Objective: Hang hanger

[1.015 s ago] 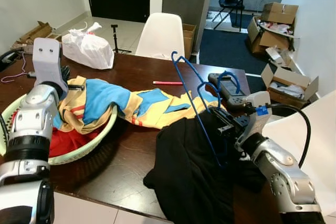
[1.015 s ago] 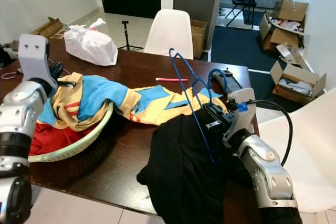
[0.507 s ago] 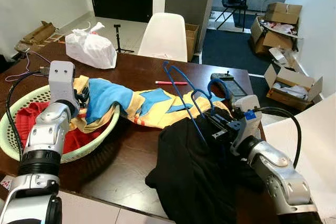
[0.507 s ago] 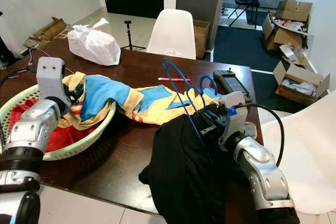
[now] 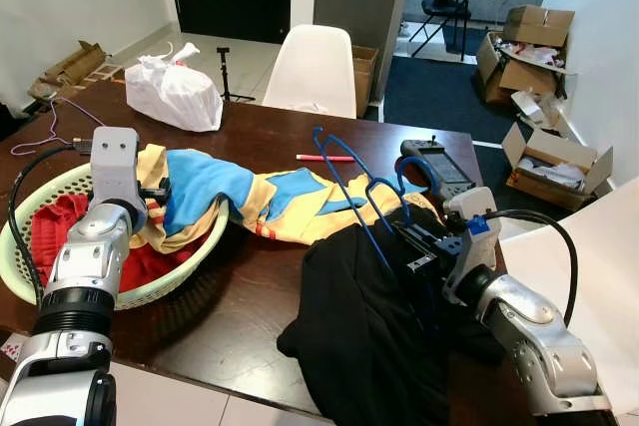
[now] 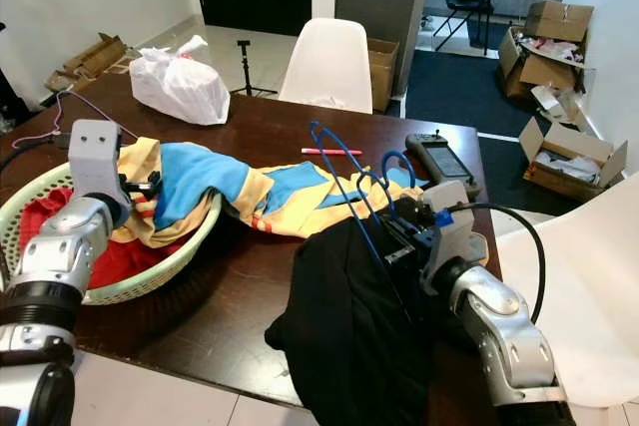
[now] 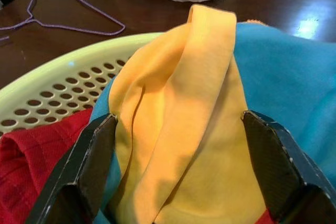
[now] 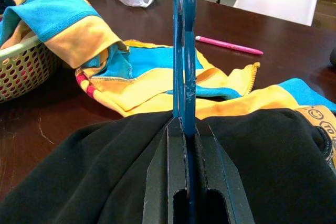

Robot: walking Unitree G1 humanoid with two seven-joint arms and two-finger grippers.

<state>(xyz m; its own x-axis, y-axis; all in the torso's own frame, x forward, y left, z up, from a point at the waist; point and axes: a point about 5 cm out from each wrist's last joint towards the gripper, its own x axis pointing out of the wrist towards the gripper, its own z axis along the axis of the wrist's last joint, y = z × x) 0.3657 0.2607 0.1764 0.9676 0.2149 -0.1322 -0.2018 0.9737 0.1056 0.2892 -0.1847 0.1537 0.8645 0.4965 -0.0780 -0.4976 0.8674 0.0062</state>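
Blue hanger [image 5: 351, 192], lower end buried in black garment [image 5: 369, 336], clamped in right jaws.

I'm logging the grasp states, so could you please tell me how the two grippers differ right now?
The right gripper is shut on the blue hanger, above the black garment; the left gripper is open, its fingers straddling the yellow and blue garment at the green basket. Both are over the brown table.
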